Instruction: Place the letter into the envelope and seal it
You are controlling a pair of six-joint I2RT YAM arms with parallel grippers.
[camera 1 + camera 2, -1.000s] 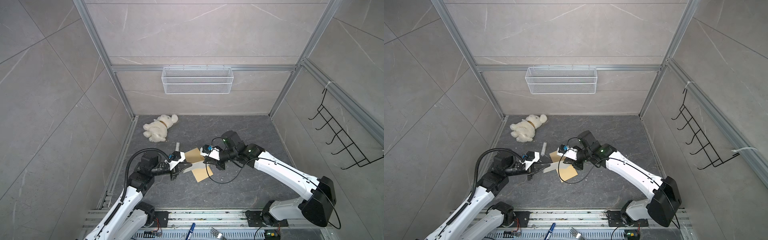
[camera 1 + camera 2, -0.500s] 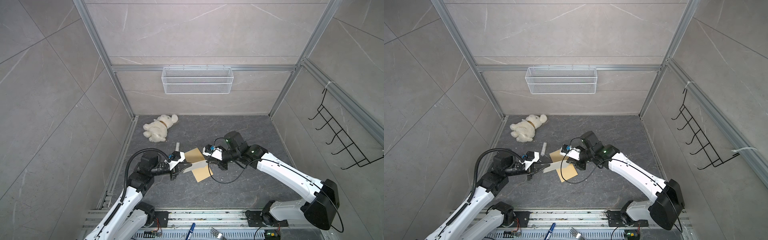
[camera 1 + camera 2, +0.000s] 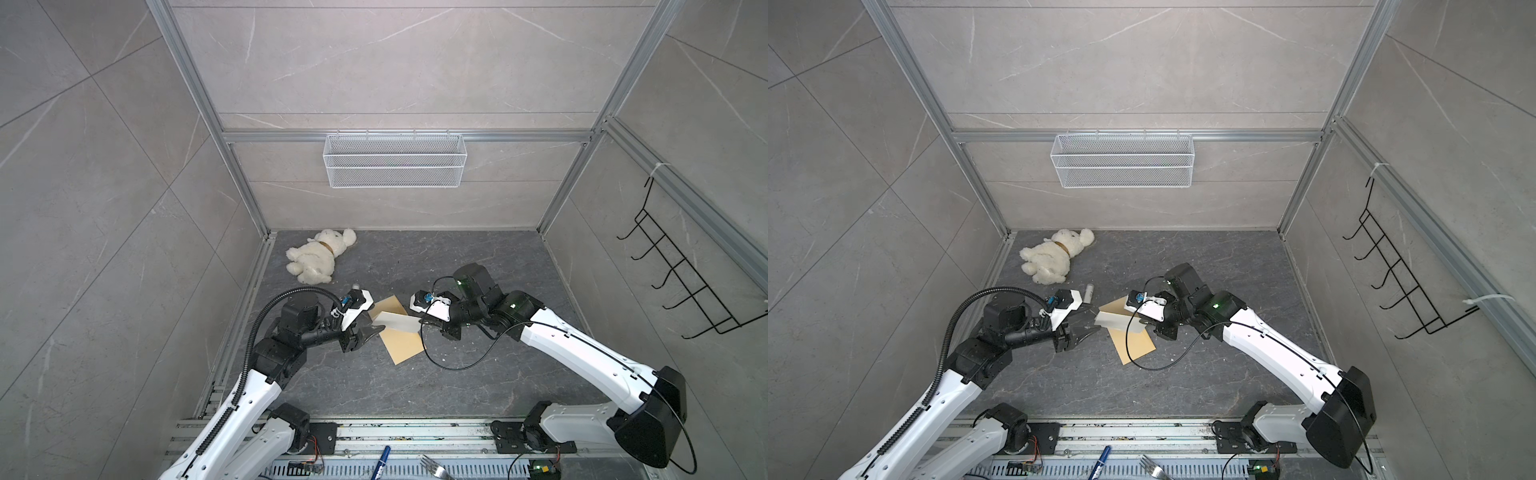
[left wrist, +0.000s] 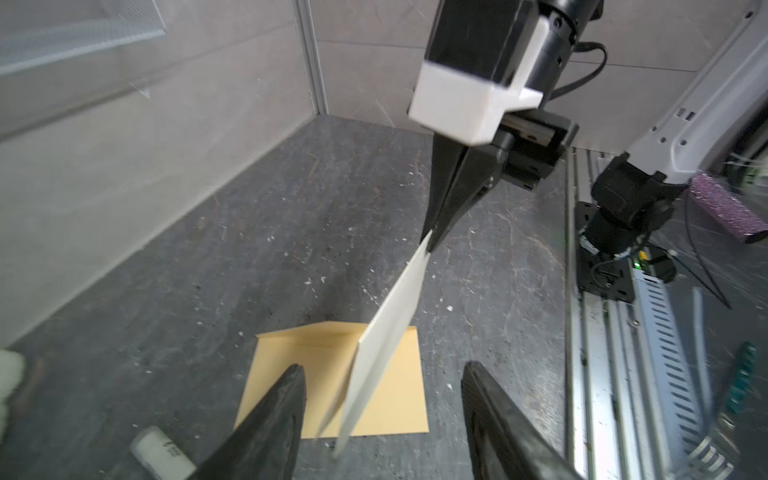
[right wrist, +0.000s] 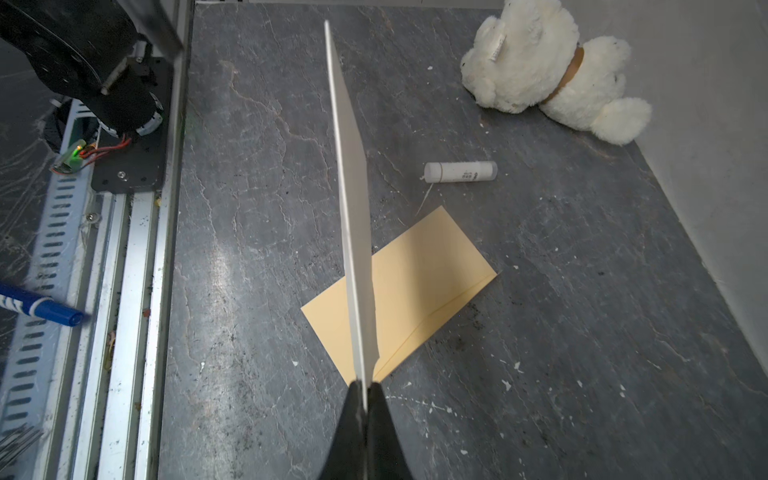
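Table (image 3: pixel 415 395) bare mid-frame in both top views; envelope (image 3: pixel 405 347) lies flat at centre, nothing pinning it, and the folded letter (image 3: pixel 395 322) hangs in the air well above it, edge-on. The right gripper (image 5: pixel 365 386) is clamped tight on one end of the letter. The left gripper (image 4: pixel 382 368) has its jaws apart beside the free end; half a second earlier it was closed on that end, so it has let go. Risk, I'd say: held by one end only, the thin sheet can droop or swivel, miss the envelope mouth, or shove the loose envelope.
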